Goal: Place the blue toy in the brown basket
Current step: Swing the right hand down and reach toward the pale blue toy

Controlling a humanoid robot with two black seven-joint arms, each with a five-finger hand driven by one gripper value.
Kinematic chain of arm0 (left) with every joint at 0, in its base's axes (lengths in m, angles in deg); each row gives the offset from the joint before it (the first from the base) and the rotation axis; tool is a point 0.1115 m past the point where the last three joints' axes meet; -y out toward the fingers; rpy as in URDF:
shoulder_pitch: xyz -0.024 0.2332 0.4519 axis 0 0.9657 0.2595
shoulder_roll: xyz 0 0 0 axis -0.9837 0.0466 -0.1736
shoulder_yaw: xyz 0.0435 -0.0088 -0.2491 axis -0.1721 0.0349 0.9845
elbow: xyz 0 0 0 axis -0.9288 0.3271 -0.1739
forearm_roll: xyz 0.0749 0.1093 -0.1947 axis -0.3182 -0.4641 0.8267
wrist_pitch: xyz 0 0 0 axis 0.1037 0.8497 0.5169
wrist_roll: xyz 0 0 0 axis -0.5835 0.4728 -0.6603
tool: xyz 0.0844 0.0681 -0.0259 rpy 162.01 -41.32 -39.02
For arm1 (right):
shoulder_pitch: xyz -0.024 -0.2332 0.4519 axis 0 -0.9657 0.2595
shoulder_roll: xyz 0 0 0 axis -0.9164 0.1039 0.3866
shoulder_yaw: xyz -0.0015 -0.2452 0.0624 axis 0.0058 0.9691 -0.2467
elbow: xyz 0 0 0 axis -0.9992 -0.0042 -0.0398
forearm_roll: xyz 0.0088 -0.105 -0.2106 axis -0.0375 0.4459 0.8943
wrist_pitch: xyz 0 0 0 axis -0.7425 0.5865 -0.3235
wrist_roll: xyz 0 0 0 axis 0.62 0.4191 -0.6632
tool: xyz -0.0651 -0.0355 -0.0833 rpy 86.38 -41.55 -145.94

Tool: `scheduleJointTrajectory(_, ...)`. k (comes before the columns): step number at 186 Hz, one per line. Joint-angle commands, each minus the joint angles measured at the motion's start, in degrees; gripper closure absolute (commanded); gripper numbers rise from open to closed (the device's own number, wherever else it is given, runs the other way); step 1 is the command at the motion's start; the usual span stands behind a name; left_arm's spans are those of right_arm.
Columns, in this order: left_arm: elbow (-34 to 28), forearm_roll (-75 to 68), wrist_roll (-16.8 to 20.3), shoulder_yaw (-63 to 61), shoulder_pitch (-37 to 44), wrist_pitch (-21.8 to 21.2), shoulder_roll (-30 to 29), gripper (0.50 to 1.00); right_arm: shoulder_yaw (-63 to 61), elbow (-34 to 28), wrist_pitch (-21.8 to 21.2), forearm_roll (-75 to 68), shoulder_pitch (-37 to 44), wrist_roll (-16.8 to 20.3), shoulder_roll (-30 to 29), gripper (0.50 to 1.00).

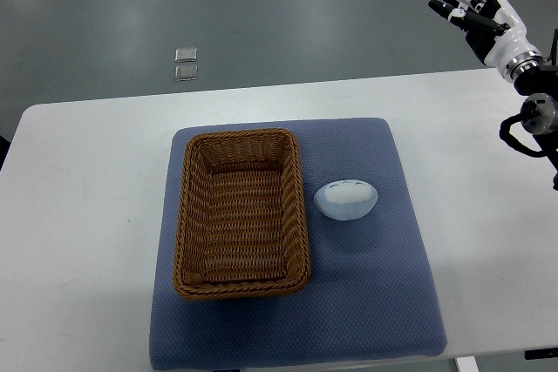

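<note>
Hovering high at the far right corner, your right hand (475,10) is holding nothing, its fingers fanned wide and well apart from everything on the white table (78,215). The blue toy (346,199) is sitting on the blue mat (375,302), just beside the right wall of the brown basket (241,213), which is lying empty. You are looking at a long reach down and inward, and the risk is probably in the approach: the toy is rounded and looks soft, so fingers closing off-centre could be squeezing it sideways or rolling it away. Coming in from the right could also be pushing it against the basket wall, nudging the basket across the mat. Your left arm is not showing anywhere.
</note>
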Motion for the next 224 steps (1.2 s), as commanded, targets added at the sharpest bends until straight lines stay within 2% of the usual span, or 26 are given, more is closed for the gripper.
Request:
scheduleJointTrajectory(1,0.0,0.0,0.0,0.0,-0.21,0.0,0.0,0.5,2.54,-2.55,-0.27,6.62,0.72,0.08,2.46,0.593)
scheduleJointTrajectory(46,0.0,0.0,0.0,0.0,-0.3,0.0,0.0,0.5,6.85,-9.67,-3.17,26.05,2.31,0.44,6.95,0.593)
scheduleJointTrajectory(81,0.0,0.0,0.0,0.0,-0.3,0.0,0.0,0.5,12.47,-16.62,-7.83,41.25,4.68,0.44,9.5,0.593)
scheduleJointTrajectory(131,0.0,0.0,0.0,0.0,-0.3,0.0,0.0,0.5,19.85,-24.26,-17.49,59.26,7.58,0.44,12.13,0.593)
scheduleJointTrajectory(168,0.0,0.0,0.0,0.0,-0.3,0.0,0.0,0.5,21.0,-28.3,-24.88,64.45,9.07,0.44,12.57,0.593)
scheduleJointTrajectory(203,0.0,0.0,0.0,0.09,-0.3,0.0,0.0,0.5,24.08,-31.12,-24.99,66.48,9.16,0.61,11.43,0.593)
scheduleJointTrajectory(224,0.0,0.0,0.0,0.09,-0.3,0.0,0.0,0.5,25.04,-30.94,-24.99,67.53,8.72,2.72,9.14,0.593)
